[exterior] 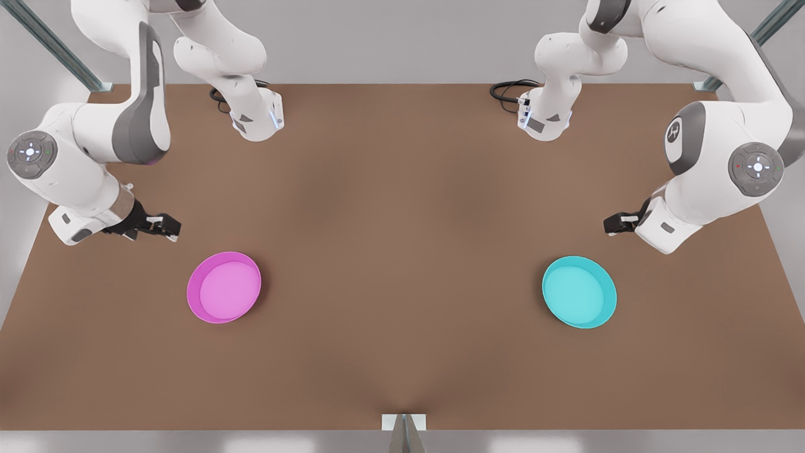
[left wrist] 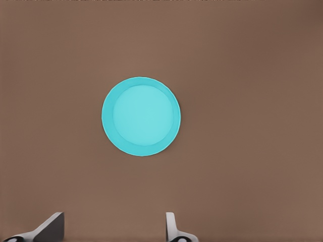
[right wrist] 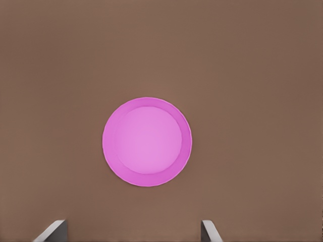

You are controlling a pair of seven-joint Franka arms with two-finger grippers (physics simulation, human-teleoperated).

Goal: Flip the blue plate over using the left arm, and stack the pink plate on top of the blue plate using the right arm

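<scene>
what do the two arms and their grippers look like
Both arms are glossy white with rounded links, dark grey joint panels and round grey caps with small lights. Black cables coil at their bases. The left gripper and right gripper are black with pale fingers.

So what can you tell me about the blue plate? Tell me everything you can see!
The blue plate is a round, shallow turquoise dish that looks like smooth plastic, with a raised rim and a lighter flat middle. It lies right side up, open face showing, flat on the brown table at the front view's right. Nothing touches it but the table. The left gripper hangs above and beside it, fingers open and empty.
</scene>
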